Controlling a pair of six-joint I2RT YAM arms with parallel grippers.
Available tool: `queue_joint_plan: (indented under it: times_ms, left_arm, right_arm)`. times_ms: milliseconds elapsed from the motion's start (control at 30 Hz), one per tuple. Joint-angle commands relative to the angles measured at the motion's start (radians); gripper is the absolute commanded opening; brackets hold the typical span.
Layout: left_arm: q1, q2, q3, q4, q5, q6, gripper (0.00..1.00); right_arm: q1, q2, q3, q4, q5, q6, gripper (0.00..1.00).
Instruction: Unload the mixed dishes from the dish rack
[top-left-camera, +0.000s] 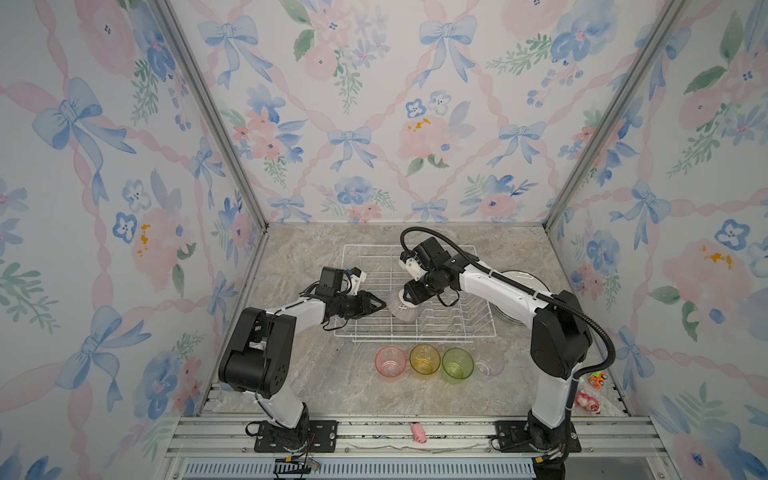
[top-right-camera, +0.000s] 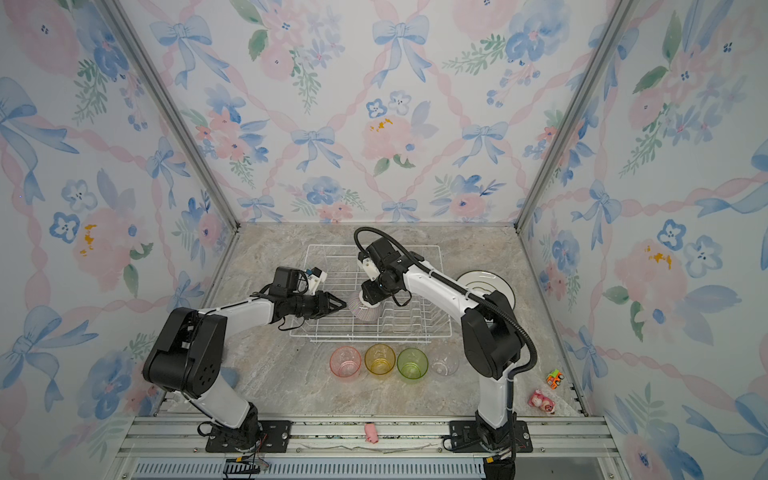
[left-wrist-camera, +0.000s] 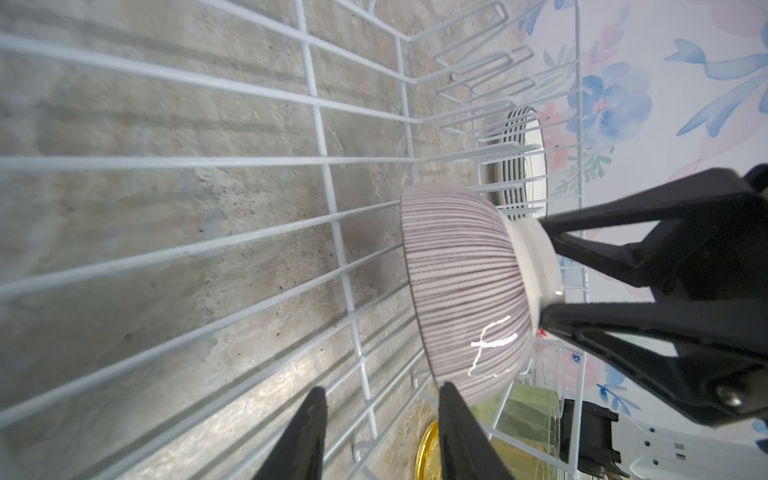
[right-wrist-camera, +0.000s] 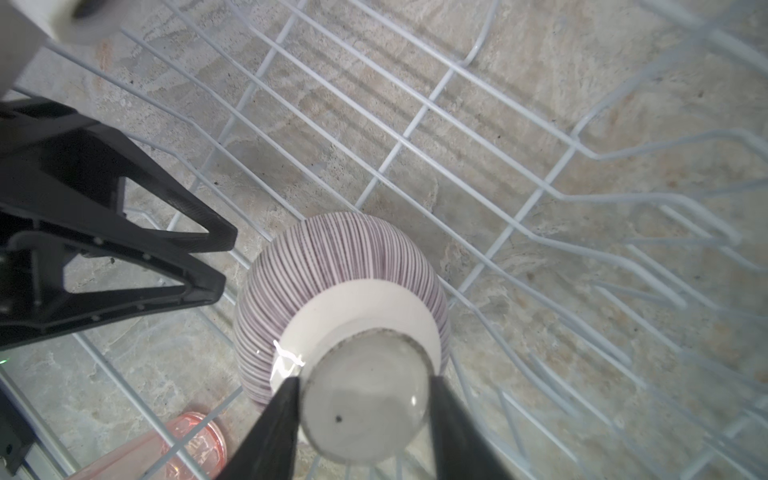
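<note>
we have right gripper (right-wrist-camera: 361, 386) clamped on the white foot of the upturned bowl (right-wrist-camera: 332, 257), its only grabbable part rim-down, front-left in the dish rack (top-left-camera: 361, 246); left gripper (left-wrist-camera: 382, 390) over that rack's left edge, jaws apart, empty, likely standing by

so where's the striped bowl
The striped bowl is upside down in the dish rack's front half in both top views, right gripper clamped on its foot, left gripper just left of it.

Toy truck (top-left-camera: 597, 379), pink doll (top-left-camera: 587, 401), pink pig (top-left-camera: 418, 433)
</note>
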Motion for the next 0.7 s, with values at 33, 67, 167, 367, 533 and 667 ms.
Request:
queue_joint_plan:
  times_ms: [33,67,167,367,533,667]
  left_arm:
    - [-0.013,0.038,-0.044,0.201,0.063,-0.101,0.43]
    - [-0.017,0.04,-0.048,0.22,0.059,-0.113,0.44]
    - [-0.029,0.047,-0.05,0.274,0.053,-0.14,0.43]
    - [-0.031,0.004,-0.075,0.276,0.01,-0.142,0.42]
    - [-0.031,-0.138,-0.114,0.215,-0.156,-0.137,0.42]
    - [-0.032,-0.227,-0.096,0.113,-0.273,-0.099,0.42]
  right_arm:
    - [-0.021,-0.021,-0.04,0.001,-0.009,0.019,0.16]
    - [-0.023,-0.023,-0.041,0.003,-0.011,0.019,0.16]
    - [-0.029,-0.028,-0.046,0.006,-0.012,0.02,0.16]
    - [-0.015,-0.032,-0.034,0.001,-0.002,0.001,0.39]
    - [0.04,0.019,0.075,-0.054,0.07,-0.046,0.67]
    - [0.068,0.113,0.196,-0.083,0.084,-0.071,0.79]
